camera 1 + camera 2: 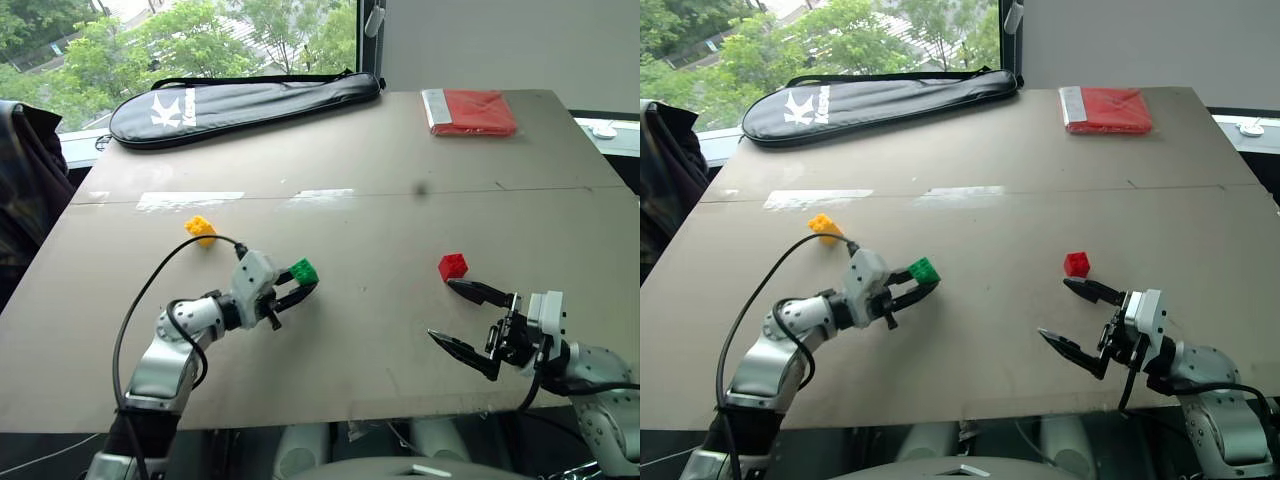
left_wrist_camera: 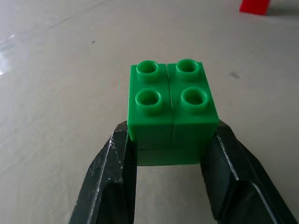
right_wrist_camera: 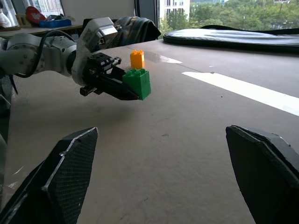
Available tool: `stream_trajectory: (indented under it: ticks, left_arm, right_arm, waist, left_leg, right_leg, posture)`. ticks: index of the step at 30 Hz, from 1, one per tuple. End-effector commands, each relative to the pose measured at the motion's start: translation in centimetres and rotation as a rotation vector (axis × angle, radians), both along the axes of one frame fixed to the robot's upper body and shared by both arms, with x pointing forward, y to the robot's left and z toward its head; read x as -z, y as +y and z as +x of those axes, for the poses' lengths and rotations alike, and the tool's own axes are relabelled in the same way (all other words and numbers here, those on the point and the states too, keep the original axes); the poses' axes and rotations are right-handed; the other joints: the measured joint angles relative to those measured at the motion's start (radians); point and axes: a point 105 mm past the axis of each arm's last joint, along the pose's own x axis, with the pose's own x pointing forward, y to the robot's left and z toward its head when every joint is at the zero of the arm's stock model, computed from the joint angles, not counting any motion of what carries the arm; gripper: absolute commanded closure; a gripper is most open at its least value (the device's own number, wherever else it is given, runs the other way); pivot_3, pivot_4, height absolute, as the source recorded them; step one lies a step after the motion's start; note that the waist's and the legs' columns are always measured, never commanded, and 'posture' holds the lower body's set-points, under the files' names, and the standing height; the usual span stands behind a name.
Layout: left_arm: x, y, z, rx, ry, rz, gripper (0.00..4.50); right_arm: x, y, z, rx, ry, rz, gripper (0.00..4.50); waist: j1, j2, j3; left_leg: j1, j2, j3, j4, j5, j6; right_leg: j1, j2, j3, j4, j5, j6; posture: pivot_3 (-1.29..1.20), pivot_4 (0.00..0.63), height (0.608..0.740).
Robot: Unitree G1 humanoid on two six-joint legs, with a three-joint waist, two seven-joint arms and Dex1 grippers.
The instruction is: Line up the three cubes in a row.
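My left gripper (image 1: 302, 285) is shut on the green cube (image 2: 170, 107), one black finger on each side, close to the table surface left of centre. The yellow cube (image 1: 201, 229) sits on the table behind and to the left of it, apart from the gripper. Right of centre lies the red cube (image 1: 452, 266). Just in front of it, near the table's front edge, my right gripper (image 1: 442, 310) stands open with nothing between its fingers. In the right wrist view the green cube (image 3: 138, 83) and the yellow cube (image 3: 137, 59) show beyond the wide-spread fingers (image 3: 70, 158).
A long black racket bag (image 1: 240, 100) lies along the far left edge of the brown table (image 1: 380, 170). A flat red packet (image 1: 470, 112) rests at the far right corner. Dark clothing (image 1: 25, 170) hangs beside the table's left side.
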Motion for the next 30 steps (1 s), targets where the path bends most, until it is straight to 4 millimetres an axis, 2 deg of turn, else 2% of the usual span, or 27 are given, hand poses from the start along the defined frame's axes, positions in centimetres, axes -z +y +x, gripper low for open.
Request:
stream_trajectory:
  ticks: [1,5,11,21,30]
  left_arm:
    - [-0.6,-2.2,0.7,0.208,-0.013,0.039,3.21]
    - [-0.6,-5.7,2.5,0.406,-0.011,0.095,3.21]
    - [0.5,-9.3,3.9,0.504,0.05,0.102,3.21]
    - [1.7,-11.5,4.7,0.516,0.043,0.159,3.21]
    - [2.5,-12.4,4.9,0.497,0.043,0.177,3.21]
  right_arm:
    - [-0.7,-1.3,0.5,0.045,-0.04,0.001,0.0]
    - [-0.7,-2.6,0.8,0.114,-0.041,-0.013,0.0]
    - [-0.4,-4.0,0.3,0.217,-0.042,-0.04,0.0]
    - [0.4,-3.7,-1.3,0.321,-0.03,-0.02,0.0]
    - [0.5,-3.8,-1.4,0.337,-0.032,-0.024,0.0]
  waist:
    - [0.0,0.0,0.0]
    - [0.0,0.0,0.0]
    - [-0.002,0.0,0.0]
    - [0.0,-0.001,0.001]
    - [0.001,-0.001,0.0]
  left_leg:
    - [0.0,-0.001,0.0,0.0,0.0,0.0]
    - [-0.002,-0.003,-0.001,0.0,0.0,0.0]
    - [-0.004,-0.003,-0.001,0.0,0.0,0.001]
    - [-0.006,-0.003,-0.004,0.001,-0.001,0.001]
    - [-0.007,-0.005,-0.005,0.002,-0.001,0.001]
  right_leg:
    - [0.0,0.0,0.0,0.0,0.001,-0.001]
    - [0.0,0.0,-0.001,0.0,0.002,-0.003]
    - [0.0,0.0,-0.001,-0.002,0.004,0.002]
    - [-0.002,0.0,-0.003,-0.002,0.004,0.002]
    - [-0.001,-0.001,-0.003,-0.002,0.002,0.005]
  posture:
    - [0.0,0.15,0.707]
    - [0.0,0.15,0.707]
    - [0.0,0.15,0.707]
    - [0.0,0.15,0.707]
    - [0.0,0.15,0.707]
